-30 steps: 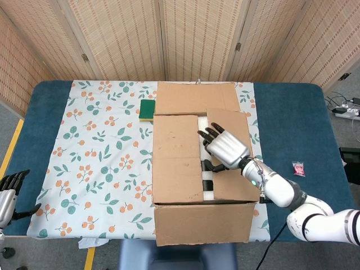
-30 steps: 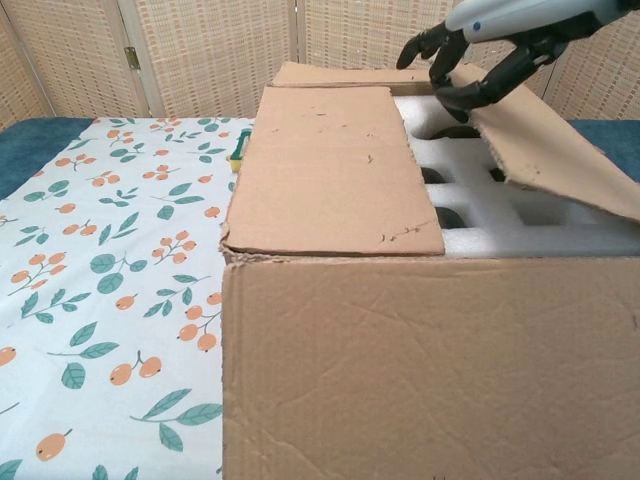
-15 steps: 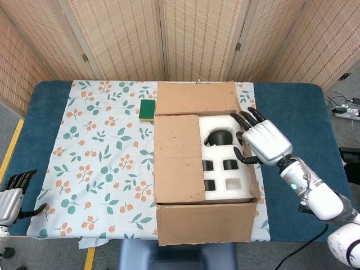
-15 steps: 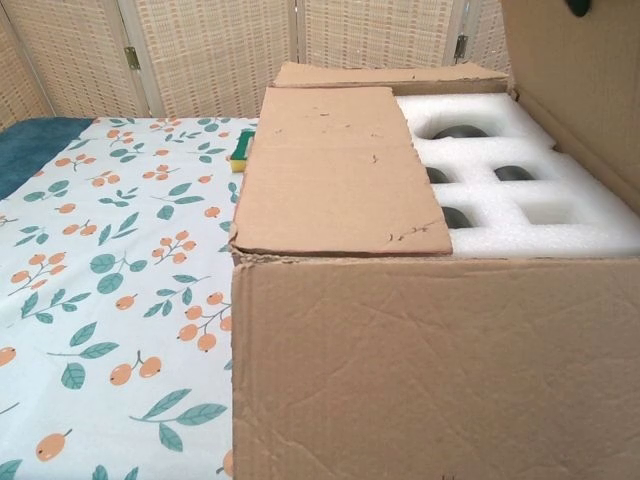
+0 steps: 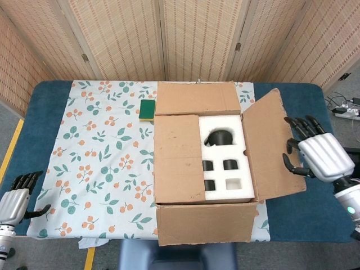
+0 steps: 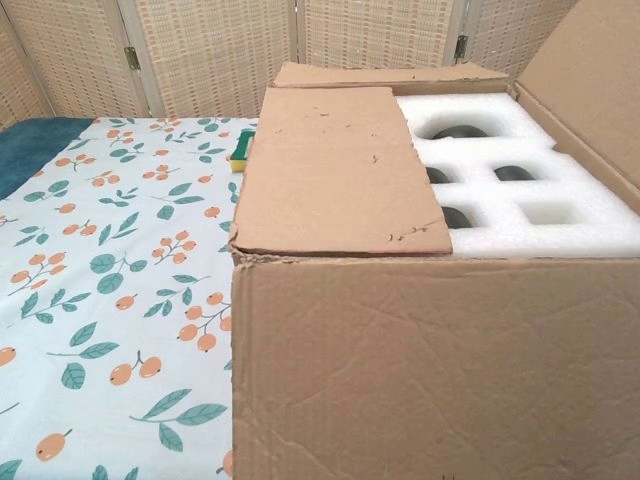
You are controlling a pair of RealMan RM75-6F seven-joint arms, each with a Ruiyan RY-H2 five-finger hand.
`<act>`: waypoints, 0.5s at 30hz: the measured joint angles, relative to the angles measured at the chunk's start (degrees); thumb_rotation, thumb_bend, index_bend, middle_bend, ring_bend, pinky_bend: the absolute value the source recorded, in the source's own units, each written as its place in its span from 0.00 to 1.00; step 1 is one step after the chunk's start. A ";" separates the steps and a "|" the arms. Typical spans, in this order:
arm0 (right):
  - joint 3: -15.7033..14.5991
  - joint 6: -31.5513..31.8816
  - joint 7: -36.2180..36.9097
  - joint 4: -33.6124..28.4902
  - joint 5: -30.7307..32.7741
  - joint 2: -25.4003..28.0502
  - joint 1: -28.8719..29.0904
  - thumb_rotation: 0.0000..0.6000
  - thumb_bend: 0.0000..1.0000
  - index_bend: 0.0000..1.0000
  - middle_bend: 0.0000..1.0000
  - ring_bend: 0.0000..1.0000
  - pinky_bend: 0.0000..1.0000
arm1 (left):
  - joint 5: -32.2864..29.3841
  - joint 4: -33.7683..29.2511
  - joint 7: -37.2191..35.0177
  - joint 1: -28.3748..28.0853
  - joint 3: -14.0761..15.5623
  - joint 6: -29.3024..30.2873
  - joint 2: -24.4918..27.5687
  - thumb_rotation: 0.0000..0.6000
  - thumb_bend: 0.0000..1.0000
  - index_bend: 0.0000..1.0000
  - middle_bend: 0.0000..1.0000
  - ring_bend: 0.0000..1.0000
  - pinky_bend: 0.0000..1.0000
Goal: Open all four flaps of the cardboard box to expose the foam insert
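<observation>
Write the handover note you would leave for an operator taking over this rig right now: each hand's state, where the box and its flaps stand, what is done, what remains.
Right hand: fingers spread at the outer edge of the right flap; whether it grips the flap cannot be told.
Left hand: idle at the table's near left corner, holding nothing, fingers extended.
Box: mid-table, on the floral cloth.
Done: right flap swung outward; far flap and near flap folded out; about half the foam insert exposed.
Left: the left flap lies flat over the foam's other half. Open it, probably with the left hand.
A green sponge sits beside the box's far left corner.
</observation>
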 measured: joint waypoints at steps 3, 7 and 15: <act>-1.06 0.98 3.24 3.44 -1.11 -0.92 -2.69 0.27 0.61 0.50 0.07 0.07 0.00 | 0.01 -0.14 0.82 -0.14 0.09 -0.05 -0.28 1.00 0.28 0.05 0.13 0.10 0.00; -1.54 1.82 8.13 7.72 -2.23 -2.68 -4.76 0.27 0.61 0.49 0.06 0.06 0.00 | -0.21 -0.19 1.61 -0.28 0.11 -0.16 -0.58 1.00 0.28 0.06 0.13 0.10 0.00; -1.63 5.91 13.78 16.10 -4.70 -8.03 -9.19 0.38 0.61 0.15 0.00 0.00 0.00 | 0.49 -1.03 1.80 -0.76 -0.55 0.87 -0.04 1.00 0.28 0.06 0.13 0.10 0.00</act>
